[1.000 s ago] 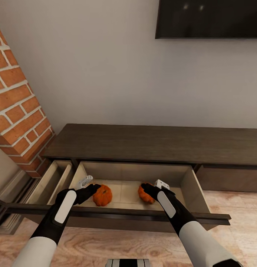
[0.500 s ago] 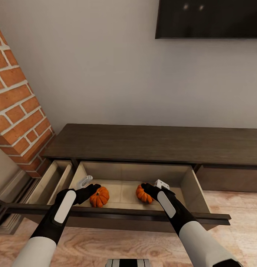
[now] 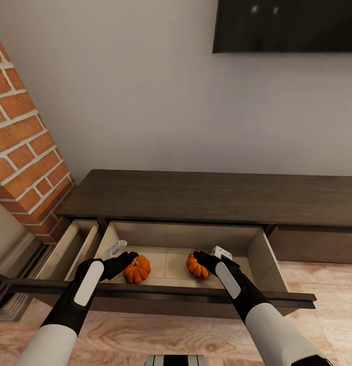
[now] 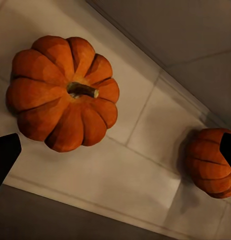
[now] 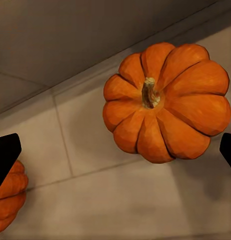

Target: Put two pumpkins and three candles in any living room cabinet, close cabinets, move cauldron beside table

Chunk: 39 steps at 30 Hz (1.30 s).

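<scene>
The cabinet (image 3: pixel 206 195) has its middle drawer (image 3: pixel 264 262) pulled out. Two orange pumpkins rest on the drawer's pale floor, one at the left (image 3: pixel 137 269) and one at the right (image 3: pixel 197 265). My left gripper (image 3: pixel 125 258) hangs open just above the left pumpkin (image 4: pixel 63 92), its dark fingertips (image 4: pixel 5 155) apart and touching nothing. My right gripper (image 3: pixel 205 258) hangs open over the right pumpkin (image 5: pixel 168 102), fingertips (image 5: pixel 5 157) spread. Each wrist view also catches the other pumpkin (image 4: pixel 210 162) (image 5: pixel 8 195) at its edge. Candles and cauldron are out of view.
A second drawer (image 3: pixel 74 249) stands open to the left, beside a brick column (image 3: pixel 23 152). The open drawer's dark front panel (image 3: pixel 160 292) crosses beneath my forearms. A closed drawer front (image 3: pixel 318 244) lies to the right, a dark screen (image 3: pixel 287 25) hangs on the wall.
Both pumpkins dropped a little and settled on the drawer floor between one second and half a second ago. Since then nothing has moved; the arms have held still.
</scene>
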Available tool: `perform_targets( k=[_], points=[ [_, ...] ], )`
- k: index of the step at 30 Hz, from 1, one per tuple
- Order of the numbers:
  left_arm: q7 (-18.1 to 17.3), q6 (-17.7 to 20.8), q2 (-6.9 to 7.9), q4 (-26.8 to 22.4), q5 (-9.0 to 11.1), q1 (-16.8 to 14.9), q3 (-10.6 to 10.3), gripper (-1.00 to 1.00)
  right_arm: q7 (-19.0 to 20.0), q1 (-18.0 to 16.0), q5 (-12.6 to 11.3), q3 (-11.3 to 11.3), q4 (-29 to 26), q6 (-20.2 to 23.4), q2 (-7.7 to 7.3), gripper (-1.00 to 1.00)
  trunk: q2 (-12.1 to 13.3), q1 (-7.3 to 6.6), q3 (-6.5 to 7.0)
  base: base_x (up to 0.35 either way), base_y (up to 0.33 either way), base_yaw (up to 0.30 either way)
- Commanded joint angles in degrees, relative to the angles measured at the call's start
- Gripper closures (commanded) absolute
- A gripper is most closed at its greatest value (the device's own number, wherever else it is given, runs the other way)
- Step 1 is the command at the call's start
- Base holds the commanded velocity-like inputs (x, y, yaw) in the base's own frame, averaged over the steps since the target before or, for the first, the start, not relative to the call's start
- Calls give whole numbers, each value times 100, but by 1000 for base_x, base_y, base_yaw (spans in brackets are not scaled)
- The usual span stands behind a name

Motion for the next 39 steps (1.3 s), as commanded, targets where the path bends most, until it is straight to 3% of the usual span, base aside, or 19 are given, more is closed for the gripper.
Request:
perform_targets(
  k=[1, 27, 39],
  points=[
    [49, 19, -1, -8, 61, -2, 0, -100, -54, -2, -57, 21, -11, 8, -3, -100, -2, -1, -5, 0, 0, 0],
    [35, 19, 6, -15, 69, -2, 11, -100, -52, -2, -57, 21, -11, 5, -3, -100, -2, -1, -5, 0, 0, 0],
    [43, 57, 1, -13, 75, -2, 6, -100, -54, -2, -57, 21, -11, 2, -5, -100, 14, -32, 261, 0, 0, 0]
  ],
)
